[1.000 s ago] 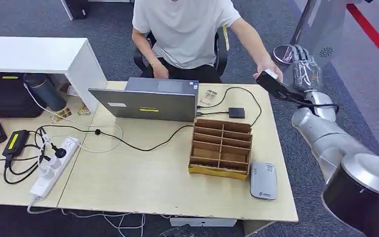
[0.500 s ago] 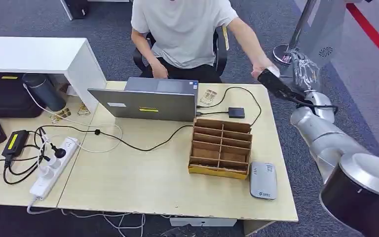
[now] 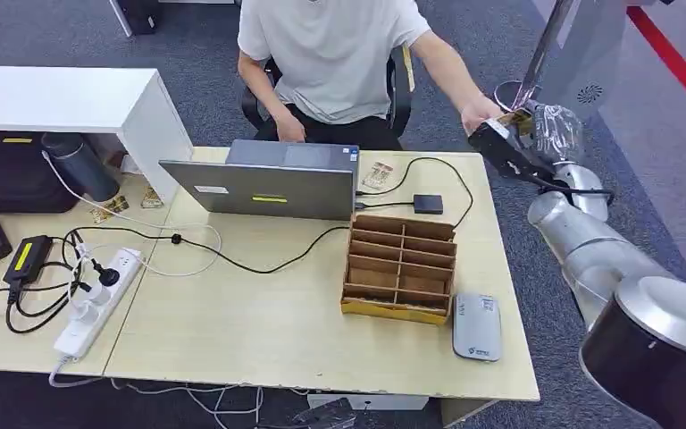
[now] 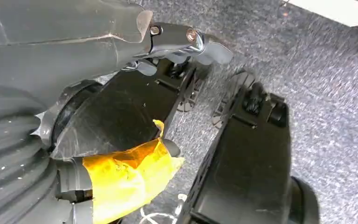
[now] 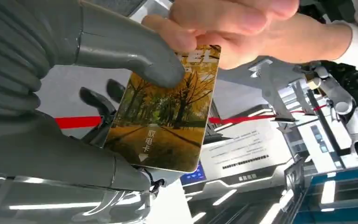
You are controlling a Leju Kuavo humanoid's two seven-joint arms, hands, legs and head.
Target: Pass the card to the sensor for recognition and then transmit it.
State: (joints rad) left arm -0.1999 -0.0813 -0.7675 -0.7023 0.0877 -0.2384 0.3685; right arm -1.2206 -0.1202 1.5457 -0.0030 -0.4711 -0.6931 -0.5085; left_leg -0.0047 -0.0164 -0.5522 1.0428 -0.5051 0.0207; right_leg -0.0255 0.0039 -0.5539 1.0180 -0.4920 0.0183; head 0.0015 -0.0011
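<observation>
From the head view, my right hand (image 3: 549,134) is raised past the far right corner of the worktop (image 3: 259,313), beside the seated person (image 3: 335,54). The card (image 3: 520,119) shows there as a small yellow edge at my fingers, and the person's hand (image 3: 481,112) reaches out to meet it. On the worktop stand a grey laptop (image 3: 263,183), a wooden compartment box (image 3: 400,266) and, just beside the box at the near right, the grey sensor (image 3: 476,327), well apart from the card. A small black box (image 3: 427,204) lies behind the wooden one, with black cable looping around it. A white power strip (image 3: 98,302) lies at the near left.

In the left wrist view, my left hand (image 4: 135,93) hangs over blue-grey carpet (image 4: 326,70). Its fingers are wrapped in clear film with a patch of yellow tape (image 4: 126,179); I cannot tell whether they are spread or curled, and I see nothing held in them.

In the right wrist view, my right hand (image 5: 98,107) grasps the card (image 5: 165,109), my thumb (image 5: 135,49) pressed on its printed face of autumn trees and my darker fingers behind it. The person's hand (image 5: 223,28) pinches the far edge of the card, touching it just beside my thumb.
</observation>
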